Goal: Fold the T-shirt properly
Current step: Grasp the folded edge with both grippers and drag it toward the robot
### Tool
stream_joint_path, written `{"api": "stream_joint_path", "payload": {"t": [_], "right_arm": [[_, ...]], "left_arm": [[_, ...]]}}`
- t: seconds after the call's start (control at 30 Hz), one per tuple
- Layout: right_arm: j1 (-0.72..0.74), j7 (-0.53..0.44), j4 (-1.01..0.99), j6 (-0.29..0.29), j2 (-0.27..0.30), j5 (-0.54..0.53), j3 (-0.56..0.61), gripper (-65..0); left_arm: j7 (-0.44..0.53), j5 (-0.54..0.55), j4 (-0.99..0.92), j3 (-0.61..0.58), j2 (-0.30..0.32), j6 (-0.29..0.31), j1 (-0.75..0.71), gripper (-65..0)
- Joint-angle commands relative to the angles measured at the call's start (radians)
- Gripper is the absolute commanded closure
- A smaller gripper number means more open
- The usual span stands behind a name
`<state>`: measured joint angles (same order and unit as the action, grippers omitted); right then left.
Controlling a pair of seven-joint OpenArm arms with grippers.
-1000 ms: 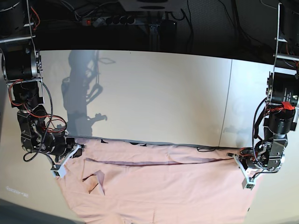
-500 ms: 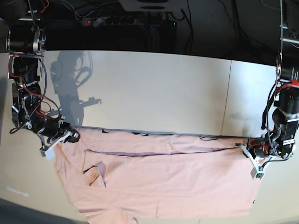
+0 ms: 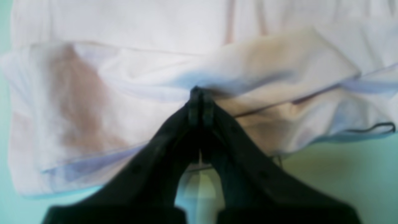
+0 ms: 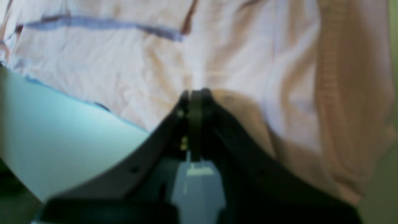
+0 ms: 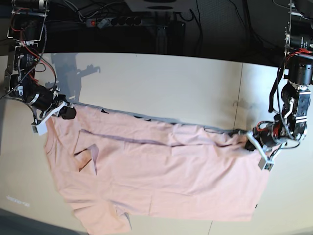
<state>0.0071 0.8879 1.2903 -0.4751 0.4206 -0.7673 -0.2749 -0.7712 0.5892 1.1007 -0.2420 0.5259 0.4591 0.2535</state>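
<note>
The pale pink T-shirt (image 5: 161, 171) hangs stretched between my two arms, its top edge a taut line and its lower part draping down over the white table (image 5: 156, 83). In the base view my right gripper (image 5: 62, 110) is shut on the shirt's upper left corner. My left gripper (image 5: 247, 139) is shut on the upper right corner. The left wrist view shows the closed left gripper (image 3: 199, 93) pinching bunched cloth (image 3: 155, 71). In the right wrist view the right gripper (image 4: 194, 95) pinches pink fabric (image 4: 248, 56) the same way. A small flap (image 5: 87, 157) folds out on the shirt's left side.
A seam (image 5: 238, 98) divides the white table on the right. Behind the table's far edge sit a power strip (image 5: 117, 21) and dark cables. Shadows of the right arm fall on the table's back left.
Both arms have lifted and moved back and outward, carrying the shirt's top edge up and away. The left end rose more, and more of the shirt now hangs spread out.
</note>
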Motion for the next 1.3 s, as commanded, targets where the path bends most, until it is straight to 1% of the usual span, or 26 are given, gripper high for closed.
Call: {"api": "stream_joint_path", "payload": {"t": [0.0, 0.17, 0.43, 0.57, 0.67, 0.77, 0.97, 1.13, 1.27], "right_arm": [[-0.013, 0.033, 0.018, -0.053, 0.021, 0.019, -0.010, 0.0], [-0.090, 0.051, 0.074, -0.053, 0.040, -0.003, -0.011, 0.0], [-0.238, 0.055, 0.196, -0.053, 0.079, -0.007, -0.014, 0.0], [-0.301, 0.055, 0.243, -0.053, 0.103, -0.015, -0.018, 0.0], [-0.335, 0.055, 0.264, -0.053, 0.115, -0.019, -0.027, 0.0], [-0.369, 0.055, 0.277, -0.053, 0.129, -0.019, -0.043, 0.0], [-0.418, 0.055, 0.282, -0.053, 0.148, -0.042, -0.103, 0.0], [-0.420, 0.056, 0.282, -0.053, 0.148, -0.041, -0.137, 0.0], [-0.420, 0.051, 0.282, -0.053, 0.148, -0.042, -0.138, 0.0]], "left_arm": [[-0.142, -0.048, 0.024, -0.012, 0.017, 0.009, -0.053, 0.0], [-0.143, -0.064, 0.191, 0.013, 0.034, 0.008, -0.198, 0.0], [-0.142, -0.077, 0.414, 0.162, 0.034, 0.005, -0.472, 0.0], [-0.129, -0.093, 0.544, 0.205, 0.034, 0.004, -0.605, 0.0], [-0.109, -0.097, 0.608, 0.234, 0.033, 0.000, -0.674, 0.0], [-0.097, -0.097, 0.642, 0.264, 0.034, -0.002, -0.708, 0.0], [-0.111, -0.091, 0.647, 0.286, 0.034, -0.002, -0.709, 0.0], [-0.112, -0.081, 0.648, 0.286, 0.034, -0.002, -0.709, 0.0], [-0.111, -0.052, 0.652, 0.286, 0.034, 0.018, -0.708, 0.0]]}}
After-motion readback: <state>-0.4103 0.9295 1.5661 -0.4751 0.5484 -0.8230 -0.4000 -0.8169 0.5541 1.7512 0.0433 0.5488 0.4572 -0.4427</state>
